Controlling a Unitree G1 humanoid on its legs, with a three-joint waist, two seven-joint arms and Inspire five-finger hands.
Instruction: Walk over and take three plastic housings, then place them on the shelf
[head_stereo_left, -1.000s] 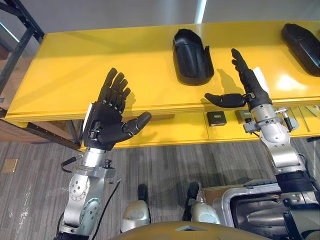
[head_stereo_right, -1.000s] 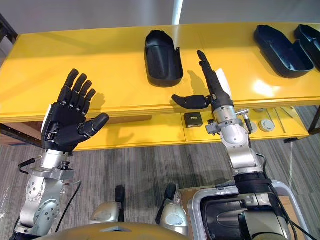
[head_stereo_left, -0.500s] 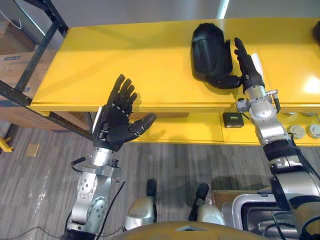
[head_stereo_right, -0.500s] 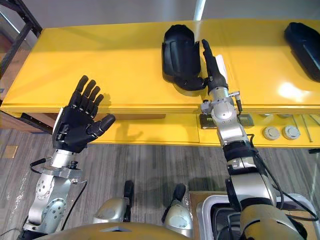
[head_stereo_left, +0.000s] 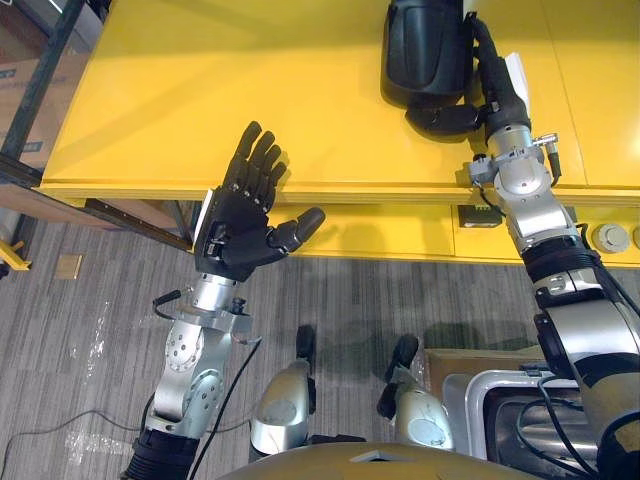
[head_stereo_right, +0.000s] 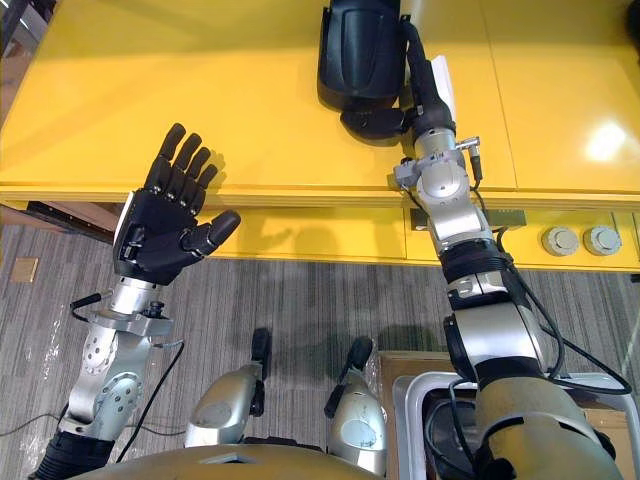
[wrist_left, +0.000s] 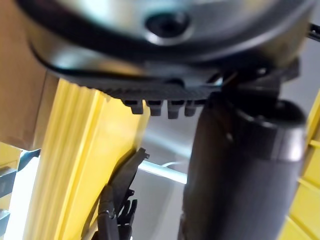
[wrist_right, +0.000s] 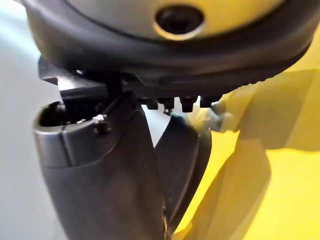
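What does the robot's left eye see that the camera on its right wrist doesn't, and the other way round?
Left eye view: the open left hand raised in front of the yellow table, a small dark box on the lower shelf, and the grey floor. Right wrist view: a very close look from just behind the thumb. Both: the right hand, straight-fingered beside the black housing, and the yellow table.

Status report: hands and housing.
Left hand open, raised, empty. Right hand open, flat along black housing, thumb at its near end. Housing on yellow table. Nothing blocking.
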